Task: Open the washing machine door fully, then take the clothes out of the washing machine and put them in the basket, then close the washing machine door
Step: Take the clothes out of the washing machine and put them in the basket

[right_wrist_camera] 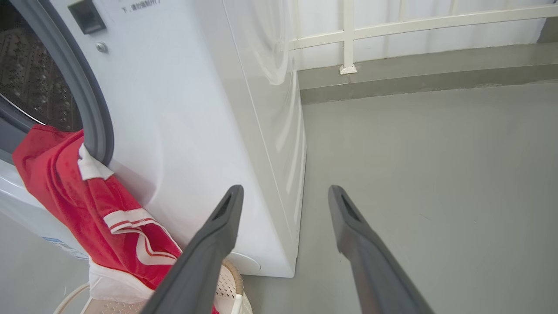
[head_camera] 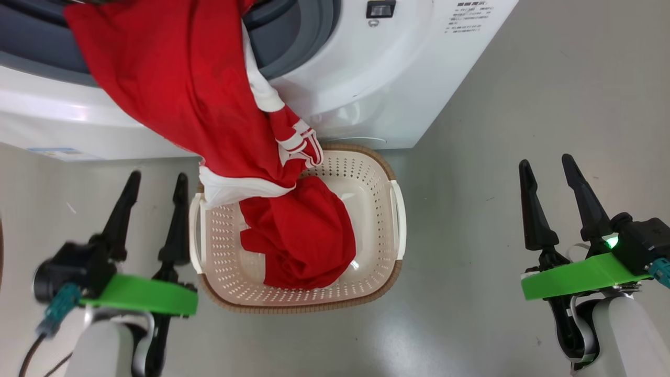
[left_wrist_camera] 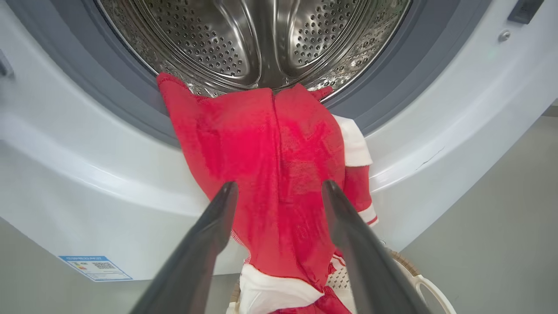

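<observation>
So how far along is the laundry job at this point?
Done: the drum is uncovered and a red bundle lies in the basket. In hand: nothing gripped; left gripper and right gripper hang open, while one red garment drapes from the drum's rim into the basket. Left: pulling that garment clear, then closing the door.

Bright, even light, with only faint, soft shadows. Pale glare streaks the washing machine front, the steel drum glints, and the floor has a dull sheen. The left hand looks slightly blurred. The wrist views bow straight edges.
</observation>
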Tool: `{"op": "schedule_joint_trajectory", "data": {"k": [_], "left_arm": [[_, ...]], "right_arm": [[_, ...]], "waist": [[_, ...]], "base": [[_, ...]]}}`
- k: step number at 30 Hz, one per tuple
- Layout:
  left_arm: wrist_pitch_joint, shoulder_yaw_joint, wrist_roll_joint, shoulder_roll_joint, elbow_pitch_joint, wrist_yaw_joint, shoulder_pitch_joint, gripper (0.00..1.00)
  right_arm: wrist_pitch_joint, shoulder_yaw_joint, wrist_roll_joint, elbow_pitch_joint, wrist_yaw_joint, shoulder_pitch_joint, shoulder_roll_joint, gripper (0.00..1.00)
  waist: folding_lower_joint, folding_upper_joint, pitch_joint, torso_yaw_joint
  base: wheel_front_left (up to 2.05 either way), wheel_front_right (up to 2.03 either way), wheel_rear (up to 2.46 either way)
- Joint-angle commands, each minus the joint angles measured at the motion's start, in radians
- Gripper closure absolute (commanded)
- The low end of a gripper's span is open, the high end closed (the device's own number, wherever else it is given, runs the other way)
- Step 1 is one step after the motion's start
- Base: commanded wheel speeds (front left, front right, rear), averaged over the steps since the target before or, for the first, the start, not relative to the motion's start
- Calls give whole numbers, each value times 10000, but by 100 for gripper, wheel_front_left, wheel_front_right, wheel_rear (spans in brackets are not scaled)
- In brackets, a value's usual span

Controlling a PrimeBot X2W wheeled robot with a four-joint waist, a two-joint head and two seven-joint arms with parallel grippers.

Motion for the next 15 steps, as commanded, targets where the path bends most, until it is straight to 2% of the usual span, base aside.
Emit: {"op": "schedule_joint_trajectory", "data": {"k": [1,8,15], "left_arm": [[-61,492,152,234,-463,-56,463,0],[-61,914,278,44,-1287,-56,1555,0],[-61,882,235,-80,-1449,-56,1672,0]], "right_arm": [[-65,195,-143,-187,63,288,-27,0],[-65,175,-182,-196,63,380,-27,0],[-65,46,-252,-231,63,417,-27,0]], "waist": [[0,-1,-40,18],[0,-1,-98,29],[0,-1,-50,139]], "base": [[0,0,0],[0,0,0],[0,0,0]]}}
